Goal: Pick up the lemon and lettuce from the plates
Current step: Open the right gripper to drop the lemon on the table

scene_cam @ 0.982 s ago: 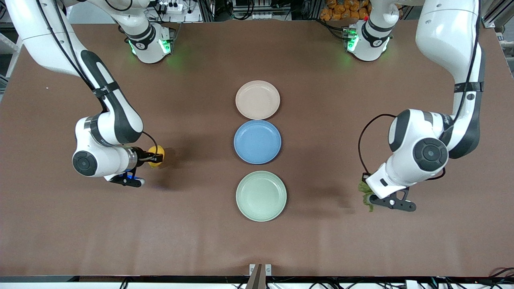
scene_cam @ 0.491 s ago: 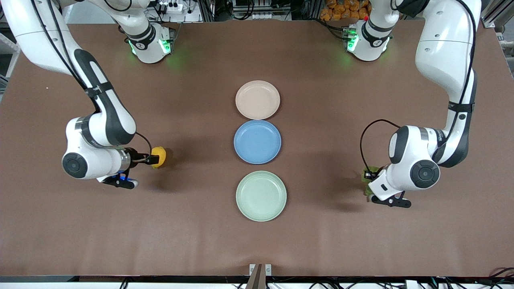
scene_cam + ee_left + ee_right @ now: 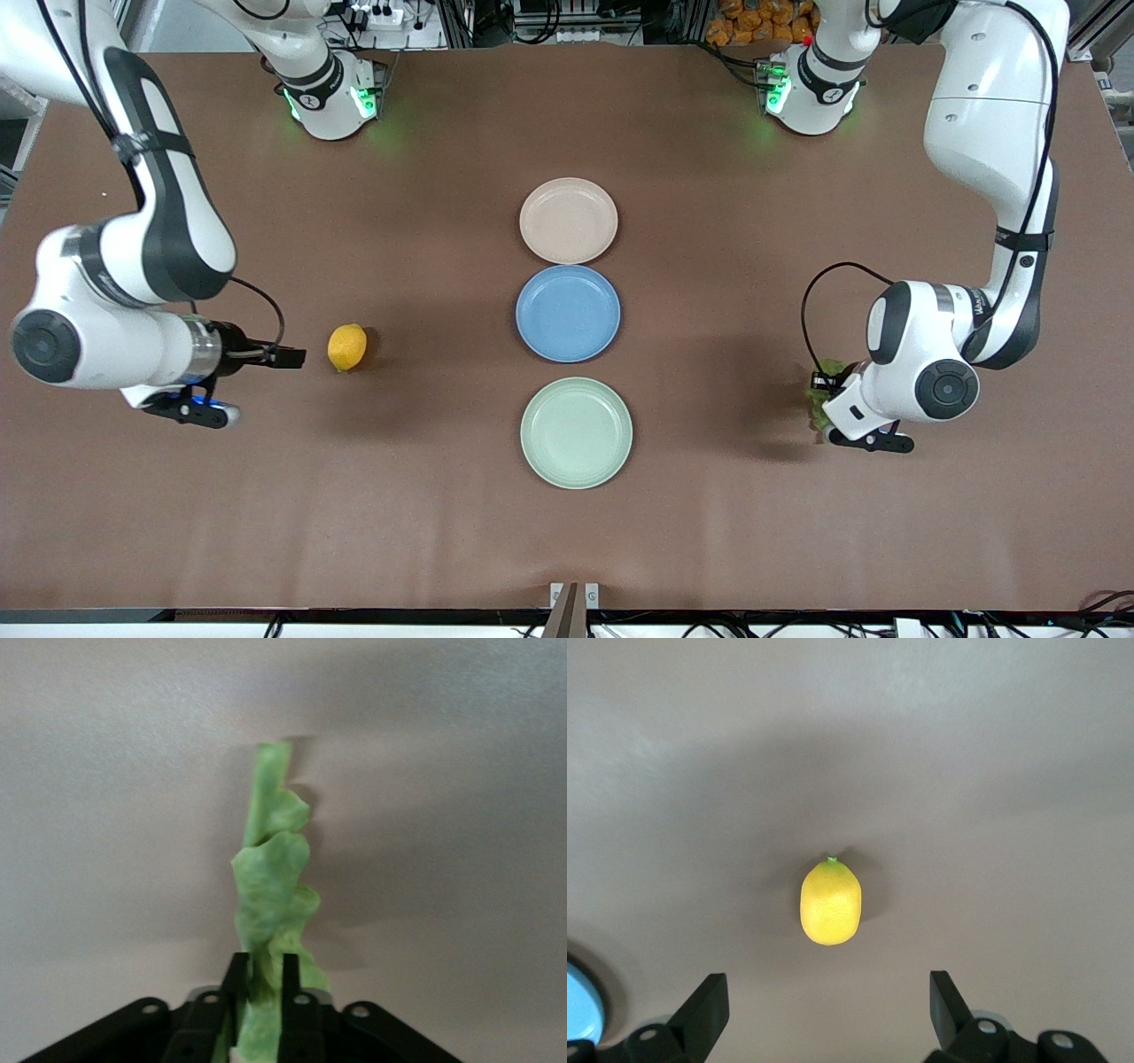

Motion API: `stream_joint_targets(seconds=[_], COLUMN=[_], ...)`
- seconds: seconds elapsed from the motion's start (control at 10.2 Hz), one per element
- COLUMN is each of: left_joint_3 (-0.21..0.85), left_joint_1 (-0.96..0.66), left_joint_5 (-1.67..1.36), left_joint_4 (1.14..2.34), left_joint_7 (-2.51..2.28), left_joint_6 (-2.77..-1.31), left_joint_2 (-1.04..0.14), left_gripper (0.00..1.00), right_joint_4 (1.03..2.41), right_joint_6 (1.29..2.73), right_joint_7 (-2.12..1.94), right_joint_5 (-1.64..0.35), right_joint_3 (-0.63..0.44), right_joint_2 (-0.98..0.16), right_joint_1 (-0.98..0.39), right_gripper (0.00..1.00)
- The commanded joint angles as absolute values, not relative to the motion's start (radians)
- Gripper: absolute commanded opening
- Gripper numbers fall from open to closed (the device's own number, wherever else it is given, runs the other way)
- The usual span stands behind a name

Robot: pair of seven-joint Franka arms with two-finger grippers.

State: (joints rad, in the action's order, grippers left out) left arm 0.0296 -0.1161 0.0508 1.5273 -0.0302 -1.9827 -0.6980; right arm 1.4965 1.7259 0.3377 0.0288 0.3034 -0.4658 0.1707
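Note:
The yellow lemon [image 3: 346,346] [image 3: 831,903] lies on the bare brown table toward the right arm's end, level with the blue plate. My right gripper [image 3: 292,357] [image 3: 827,983] is open and stands clear of the lemon, empty. My left gripper [image 3: 817,383] [image 3: 263,961] is low over the table toward the left arm's end. Its narrow jaws press on the crinkled green lettuce [image 3: 829,369] [image 3: 270,868], which sticks out past the fingertips. The beige-pink plate [image 3: 568,221] and the mint green plate [image 3: 577,432] are both empty.
A blue plate [image 3: 568,313] [image 3: 578,997] sits between the two task plates in a row down the table's middle, also empty. The arm bases stand along the table's edge farthest from the front camera.
My right gripper let go of the lemon, opened wide and drew back toward the right arm's end; the lemon stayed on the table. My left gripper sank lower with the lettuce.

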Motion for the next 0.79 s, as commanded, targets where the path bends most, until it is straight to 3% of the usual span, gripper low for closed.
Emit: stream_joint_targets(seconds=[0.0, 0.2, 0.29, 0.69], left_joint_3=[0.038, 0.057, 0.058, 0.069], left_joint_1=[-0.124, -0.126, -0.124, -0.124], left_joint_5=[0.014, 0.015, 0.023, 0.029], left_joint_4=[1.543, 1.525, 1.497, 1.462], left_joint_7=[-0.043, -0.052, -0.032, -0.034], left_joint_6=[-1.950, -1.950, -1.950, -1.950], left_joint_2=[-0.654, -0.632, -0.624, -0.542], left_gripper=[0.54, 0.74, 1.00, 1.00], right_joint_4=[1.494, 1.494, 1.493, 1.489], right_joint_6=[1.672, 1.643, 1.614, 1.591], right_joint_7=[0.322, 0.325, 0.322, 0.319], right_joint_5=[0.051, 0.061, 0.063, 0.055], right_joint_3=[0.313, 0.311, 0.313, 0.298], right_joint_2=[-0.388, -0.318, -0.286, -0.155], right_joint_1=[0.190, 0.198, 0.205, 0.186], right_gripper=[1.00, 1.00, 1.00, 1.00])
